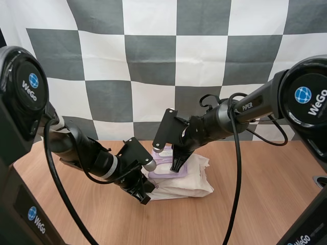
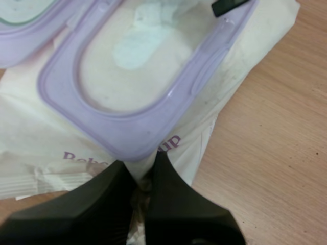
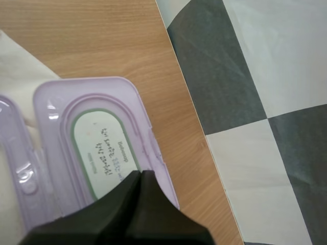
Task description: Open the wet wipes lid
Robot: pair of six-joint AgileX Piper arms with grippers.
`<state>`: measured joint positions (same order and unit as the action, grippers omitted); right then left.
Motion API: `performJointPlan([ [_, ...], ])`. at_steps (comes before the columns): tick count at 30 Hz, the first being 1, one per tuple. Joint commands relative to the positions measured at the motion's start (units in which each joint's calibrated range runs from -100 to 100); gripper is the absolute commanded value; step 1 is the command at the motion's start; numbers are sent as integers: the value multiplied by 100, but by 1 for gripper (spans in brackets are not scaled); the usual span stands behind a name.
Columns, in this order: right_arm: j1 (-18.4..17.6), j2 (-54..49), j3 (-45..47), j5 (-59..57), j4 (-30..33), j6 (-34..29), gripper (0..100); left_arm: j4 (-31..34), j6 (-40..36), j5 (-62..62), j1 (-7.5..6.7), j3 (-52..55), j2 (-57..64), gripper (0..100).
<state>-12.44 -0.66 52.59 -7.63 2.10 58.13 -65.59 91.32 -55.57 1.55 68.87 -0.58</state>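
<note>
Left gripper [image 2: 140,176] first: fingers nearly together, and it looks like they're pinching the thin front edge of the wet wipes pack [image 1: 191,181], so it's basically the anchor here. Just ahead of its tips is the purple frame [image 2: 127,138] of the opening, with the top wipe [image 2: 138,46] showing inside. The pack lies flat on the table [image 1: 255,194].

The lid [image 3: 102,148] is already flipped open, inner label up, lying just past the right gripper [image 3: 139,176]. That one's fingers are closed into a single wedge holding nothing, with the tip over the right part of the opening's frame.

What I'd worry about:
- That lid hinge probably has some spring in it, so the lid could flop back shut.
- The left only has film, not the frame. Any sideways shove from the right could pull the film free or drag the whole pack.
- The right tip could also snag the wipe.
</note>
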Motion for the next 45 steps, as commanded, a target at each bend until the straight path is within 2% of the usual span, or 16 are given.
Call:
performJointPlan([
  [1,2,-39,-1,-19,-8,-30,0,-2,-10,-6,1,-3,-2,0],
  [7,2,-228,-1,-101,-8,-151,0,-15,-20,-6,1,-3,-2,0],
  [14,2,247,-1,-81,-8,-151,0,-15,-20,-6,1,-3,-2,0],
  [18,2,170,-1,29,-8,-151,0,-15,-20,-6,1,-3,-2,0],
  [27,16,-1021,-527,-1101,-8,-448,0,-15,-20,-6,1,-3,-2,0],
  [36,16,-2442,-541,-2171,-8,-856,0,62,-20,-171,1,-62,21,0],
  [37,16,-2579,-541,-2323,-8,-855,0,119,-20,-283,1,-92,36,4],
  [38,16,-2747,-541,-2502,-8,-855,0,131,-20,-356,1,-107,49,12],
  [39,16,-2901,-541,-2684,-8,-855,0,131,-20,-404,1,-137,93,25],
  [41,16,-3190,-541,-3018,-8,-867,0,131,-20,-420,1,-163,199,63],
  [42,16,-3328,-541,-3257,-8,-908,0,95,-27,-391,1,-163,296,94],
  [43,16,-3447,-541,-3394,-8,-968,0,82,-42,-363,1,-180,352,100],
  [45,16,-3669,-541,-3664,-8,-1151,0,146,-234,-194,1,-221,482,100],
])
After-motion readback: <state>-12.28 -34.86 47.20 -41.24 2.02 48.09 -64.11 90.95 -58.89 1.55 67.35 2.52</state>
